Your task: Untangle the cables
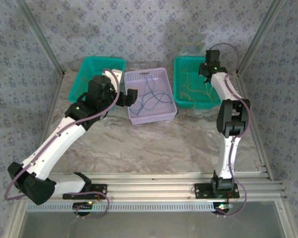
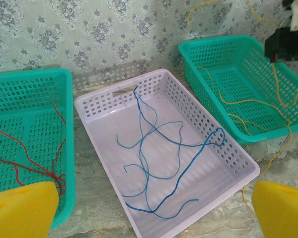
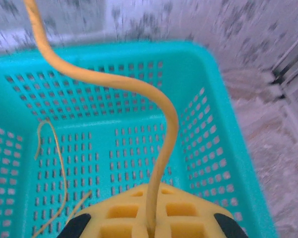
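Closest in, at the left wrist, the left gripper (image 2: pixel 151 215) stands spread to its widest, its yellow pads (image 2: pixel 21 209) far apart with nothing between them, hovering at the near end of the lavender basket (image 2: pixel 97 106). At the right wrist, the right gripper (image 3: pixel 151 225) is clamped tight on one yellow cable (image 3: pixel 175 124), which rises from between its pads and curls up and to the left above the right teal basket (image 3: pixel 203 54). Counting outward, there are two arms and three baskets, the baskets in a row at the far side of the table (image 1: pixel 154 144): teal, lavender, teal. Farther out, the left teal basket (image 2: pixel 30 94) holds the red cables (image 2: pixel 57 178), at least two strands. The lavender one holds the blue cables (image 2: pixel 188 166), three or four, too overlapped for an exact count. The right one holds the yellow cables (image 2: pixel 248 101), at least three besides the gripped one. By my reading, the sorting by colour is largely done. What seems left is to lay down the gripped strand, gather in a stray yellow strand (image 2: pixel 283 148) that droops over that basket's near rim toward the table, and part the blue strands where they cross.
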Robot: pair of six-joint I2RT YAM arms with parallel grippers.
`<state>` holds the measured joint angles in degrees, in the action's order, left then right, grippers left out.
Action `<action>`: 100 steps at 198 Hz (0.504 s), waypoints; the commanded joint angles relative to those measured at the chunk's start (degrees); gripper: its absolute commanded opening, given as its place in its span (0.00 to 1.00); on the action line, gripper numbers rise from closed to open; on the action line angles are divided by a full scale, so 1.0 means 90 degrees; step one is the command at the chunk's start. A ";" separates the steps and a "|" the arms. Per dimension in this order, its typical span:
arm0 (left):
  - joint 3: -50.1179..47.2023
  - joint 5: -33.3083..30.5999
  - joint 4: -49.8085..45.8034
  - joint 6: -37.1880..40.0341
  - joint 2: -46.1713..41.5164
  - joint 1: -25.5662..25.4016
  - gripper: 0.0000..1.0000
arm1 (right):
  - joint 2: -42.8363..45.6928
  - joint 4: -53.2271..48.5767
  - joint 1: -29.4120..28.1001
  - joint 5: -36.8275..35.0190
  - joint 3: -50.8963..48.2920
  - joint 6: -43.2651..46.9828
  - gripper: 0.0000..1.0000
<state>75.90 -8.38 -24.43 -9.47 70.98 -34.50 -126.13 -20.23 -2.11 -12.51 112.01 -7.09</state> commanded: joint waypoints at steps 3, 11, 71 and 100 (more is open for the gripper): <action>0.0014 0.0026 0.0063 0.0018 0.0023 0.0054 1.00 | -0.0426 -0.0497 -0.0005 0.0111 0.0006 -0.0188 0.00; 0.0015 0.0031 0.0067 0.0018 0.0023 0.0054 1.00 | -0.0525 -0.0568 -0.0025 0.0103 0.0013 -0.0179 0.00; 0.0024 0.0047 0.0058 0.0027 0.0066 0.0054 1.00 | -0.1599 -0.1844 -0.0126 -0.0021 0.1296 0.0145 0.00; 0.0053 0.0048 -0.0010 0.0037 0.0129 0.0049 1.00 | -0.1646 -0.1955 -0.0125 -0.0046 0.1462 0.0209 0.00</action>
<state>75.90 -8.36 -24.45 -9.47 71.59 -34.50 -140.81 -33.47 -3.14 -12.23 122.67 -6.46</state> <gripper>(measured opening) 0.996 0.057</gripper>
